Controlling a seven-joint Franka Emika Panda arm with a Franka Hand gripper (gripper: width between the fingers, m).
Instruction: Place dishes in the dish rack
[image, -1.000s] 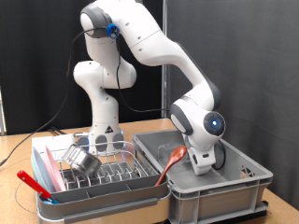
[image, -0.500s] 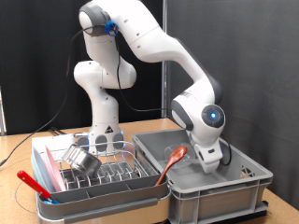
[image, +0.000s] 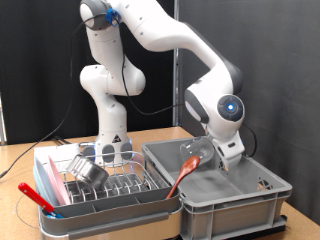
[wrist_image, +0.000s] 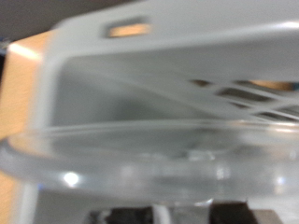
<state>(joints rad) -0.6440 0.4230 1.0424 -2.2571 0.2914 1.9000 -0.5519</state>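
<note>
In the exterior view my gripper (image: 214, 158) hangs over the grey crate, shut on a clear drinking glass (image: 196, 154) that is tilted on its side just above the crate's rim. In the wrist view the glass's rim (wrist_image: 149, 159) fills the lower picture, blurred, with the crate wall behind it. A reddish-brown long-handled spoon (image: 180, 180) stands in the utensil holder at the front right of the dish rack. The steel bowl (image: 91, 172) lies tilted among the prongs of the dish rack (image: 120, 197) at the exterior view's left.
The deep grey crate (image: 262, 200) stands right of the rack, touching it. A red-handled tool (image: 35, 196) and a pink and blue piece (image: 46, 183) lie at the rack's left end. The robot's base (image: 112, 135) stands behind the rack.
The arm has risen and the gripper has come up out of the crate with the glass. Spoon and bowl have not moved.
</note>
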